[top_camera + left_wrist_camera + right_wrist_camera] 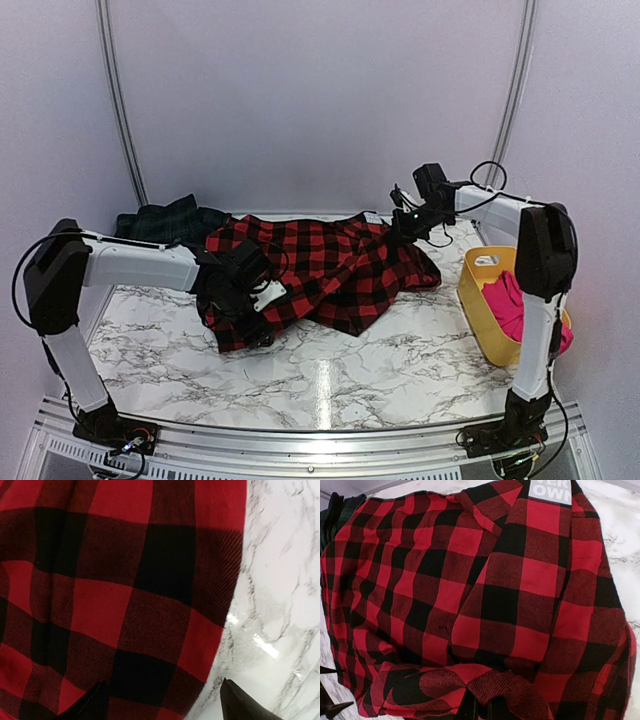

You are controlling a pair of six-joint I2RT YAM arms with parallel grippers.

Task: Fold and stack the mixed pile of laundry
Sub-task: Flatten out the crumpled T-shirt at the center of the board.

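Observation:
The red-and-black checked garment (330,265) lies spread on the marble table; it fills the right wrist view (485,590), with a white lettered patch (550,491) at its far end. My right gripper (407,224) is at its far right edge, with its jaws shut on a bunched fold of the cloth (480,711). My left gripper (245,292) hovers over the garment's near left edge (125,605), open and empty (162,704). The dark green-black plaid garment (170,220) lies at the back left. The magenta-pink garment (512,305) sits in the tub.
A yellow plastic tub (478,285) stands at the table's right edge, beside the right arm's base. Bare marble table (330,375) lies in front of the checked garment and shows in the left wrist view (280,580). White walls close the back.

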